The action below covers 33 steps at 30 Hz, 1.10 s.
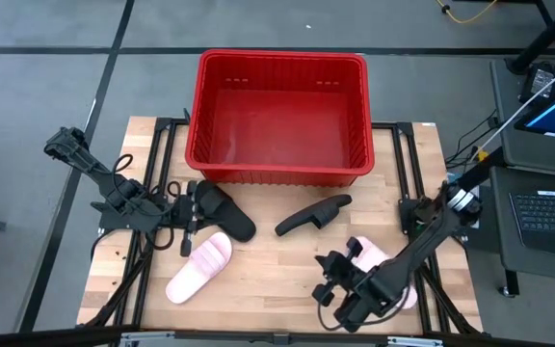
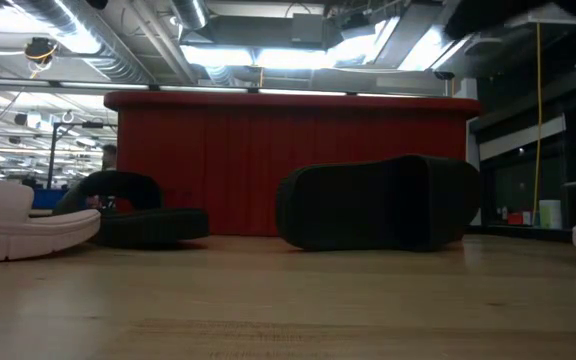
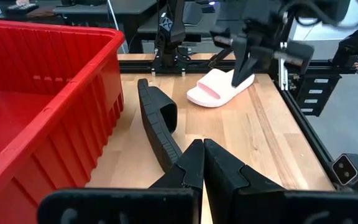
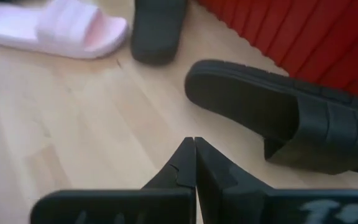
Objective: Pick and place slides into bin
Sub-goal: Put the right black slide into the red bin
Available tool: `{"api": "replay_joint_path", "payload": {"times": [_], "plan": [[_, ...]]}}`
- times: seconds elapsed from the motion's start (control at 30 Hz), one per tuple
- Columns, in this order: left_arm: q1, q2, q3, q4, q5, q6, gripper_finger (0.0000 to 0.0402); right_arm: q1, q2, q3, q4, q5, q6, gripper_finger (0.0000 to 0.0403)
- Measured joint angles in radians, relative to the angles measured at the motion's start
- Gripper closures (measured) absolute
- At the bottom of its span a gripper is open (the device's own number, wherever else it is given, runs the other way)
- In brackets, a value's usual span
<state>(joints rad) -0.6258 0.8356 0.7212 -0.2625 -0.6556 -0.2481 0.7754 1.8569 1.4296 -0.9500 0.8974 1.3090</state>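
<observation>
The red bin (image 1: pixel 279 116) stands at the table's far middle. One black slide (image 1: pixel 225 214) lies flat at the left. A second black slide (image 1: pixel 313 214) stands on its side at the centre, with its strap facing the low view (image 2: pixel 378 200). One pink slide (image 1: pixel 200 267) lies near left, and another (image 1: pixel 385 262) lies near right, partly under my right arm. My left gripper (image 1: pixel 190 210) is shut and sits beside the flat black slide's left end. My right gripper (image 1: pixel 331 270) is shut and empty, on the near side of the centre slide (image 4: pixel 278 118).
Black frame rails (image 1: pixel 157 145) run along the table's left and right sides. Bare wood (image 1: pixel 277 280) lies between the two pink slides. A laptop (image 1: pixel 547 207) and cables sit beyond the right edge. The bin's near wall (image 3: pixel 73 143) stands close to the centre slide.
</observation>
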Motion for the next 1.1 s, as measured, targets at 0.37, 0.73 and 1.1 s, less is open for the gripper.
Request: {"api": "replay_joint_path", "payload": {"times": [0.37,0.73,1.1], "plan": [[0.000,0.000,0.000,-0.004,0.026,0.055,0.0398,-0.029,0.071,0.000,-0.061,0.003,0.284,0.0401],[0.000,0.000,0.000,-0.002,0.026,0.142,0.0398,-0.068,0.071,0.000,-0.077,-0.052,0.279,0.0342],[0.000,0.000,0.000,-0.049,0.026,0.139,0.0398,-0.122,0.071,-0.001,-0.107,-0.054,0.277,0.0215]]}}
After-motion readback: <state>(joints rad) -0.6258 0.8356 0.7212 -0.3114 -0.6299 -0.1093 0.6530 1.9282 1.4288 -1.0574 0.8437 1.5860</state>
